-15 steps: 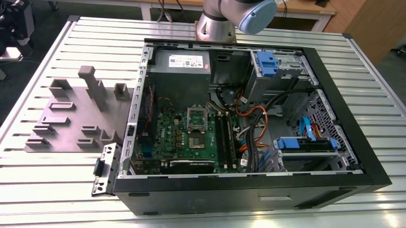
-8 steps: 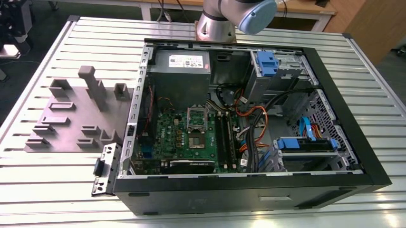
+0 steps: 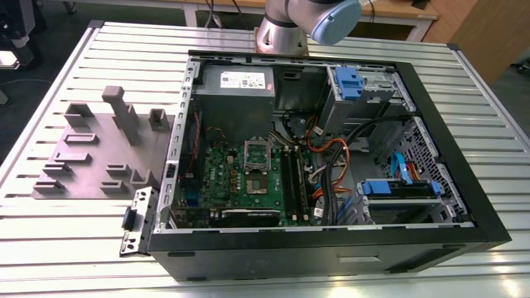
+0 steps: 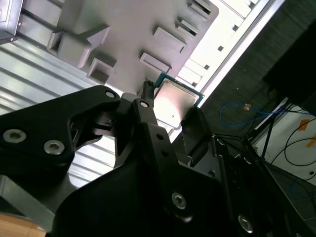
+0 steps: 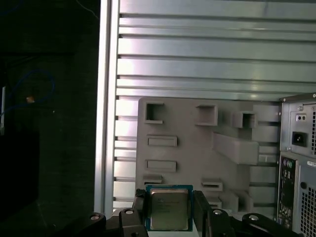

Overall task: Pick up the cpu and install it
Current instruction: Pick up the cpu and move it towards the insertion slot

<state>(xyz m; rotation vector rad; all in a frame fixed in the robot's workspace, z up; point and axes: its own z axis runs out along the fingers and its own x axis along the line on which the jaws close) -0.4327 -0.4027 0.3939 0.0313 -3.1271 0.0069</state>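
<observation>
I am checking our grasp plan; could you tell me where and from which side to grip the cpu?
By two opposite edges, coming square onto its flat metal top: the cpu is thin and square, with nothing else to pinch. The gripper holds it so in the first wrist view.

The cpu [image 5: 169, 210] is dull metal, the tray [image 5: 187, 148] matt plastic, the table [image 5: 197, 59] shiny ribbed metal.

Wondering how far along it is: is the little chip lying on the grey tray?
No, the chip is clamped in the hand, well above the grey tray.
</observation>
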